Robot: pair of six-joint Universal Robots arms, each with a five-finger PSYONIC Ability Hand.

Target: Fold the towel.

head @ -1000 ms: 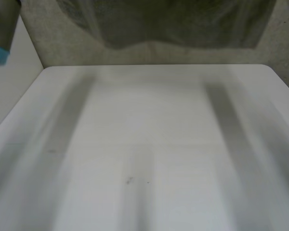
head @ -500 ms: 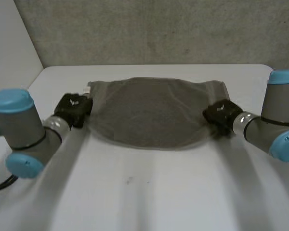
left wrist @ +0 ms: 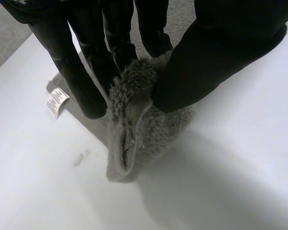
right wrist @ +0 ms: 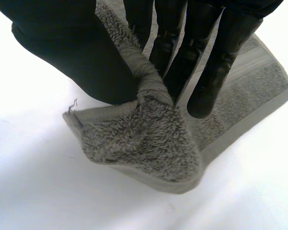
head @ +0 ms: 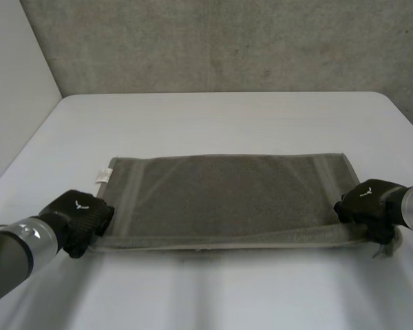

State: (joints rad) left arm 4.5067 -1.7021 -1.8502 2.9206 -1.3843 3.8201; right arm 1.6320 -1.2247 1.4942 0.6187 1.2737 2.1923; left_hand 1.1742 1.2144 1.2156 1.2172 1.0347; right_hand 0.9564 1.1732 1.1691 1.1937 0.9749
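Note:
A grey-brown towel (head: 227, 196) lies flat across the middle of the white table (head: 213, 117), doubled over with its near edges stacked. My left hand (head: 79, 213) is at the towel's near left corner. In the left wrist view its fingers (left wrist: 86, 72) and thumb pinch that bunched corner (left wrist: 134, 124). My right hand (head: 368, 203) is at the near right corner. In the right wrist view its thumb and fingers (right wrist: 182, 52) pinch the corner of the towel (right wrist: 144, 134), which stands up from the table.
A small white label (head: 102, 176) sticks out at the towel's far left corner and shows again as the label (left wrist: 56, 101) beside my left fingers. A grey wall (head: 213, 41) rises behind the table's far edge.
Both hands have come down and toward me with the towel, from held high off the table to laid flat, and have moved wider apart.

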